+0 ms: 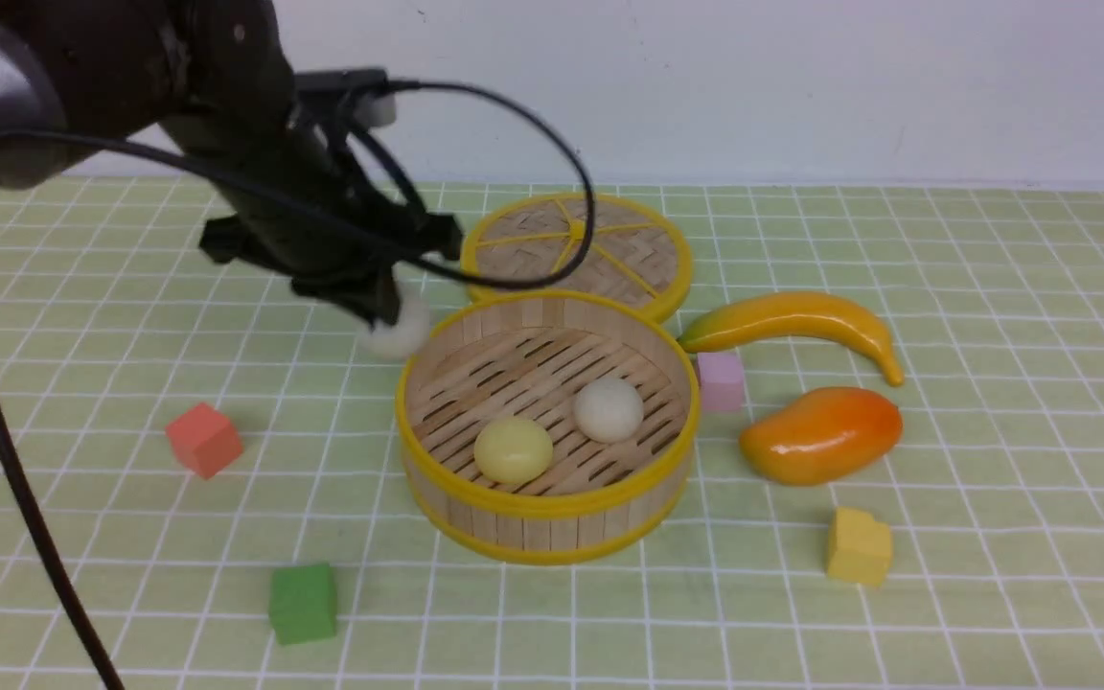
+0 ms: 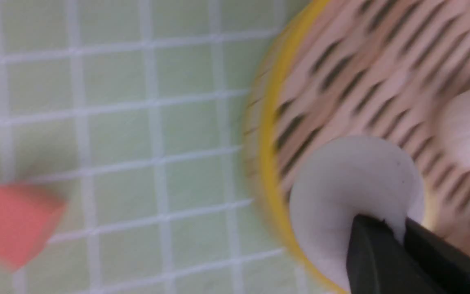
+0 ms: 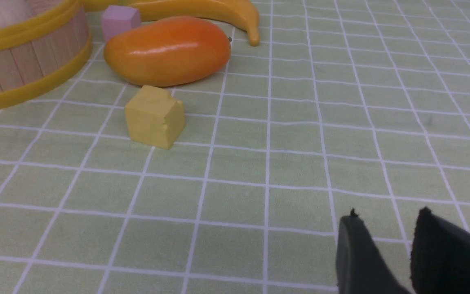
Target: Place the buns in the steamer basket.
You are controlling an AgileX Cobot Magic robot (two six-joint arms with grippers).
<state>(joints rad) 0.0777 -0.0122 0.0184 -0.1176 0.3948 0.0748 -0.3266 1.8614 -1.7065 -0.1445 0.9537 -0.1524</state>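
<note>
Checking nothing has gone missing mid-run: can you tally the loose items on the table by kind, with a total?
Buns: 3, a pale yellow bun and a white bun in the steamer basket, a third bun in the left gripper
Cubes: 4
Fruit: 2
Basket: 1
Lid: 1
Total: 11
</note>
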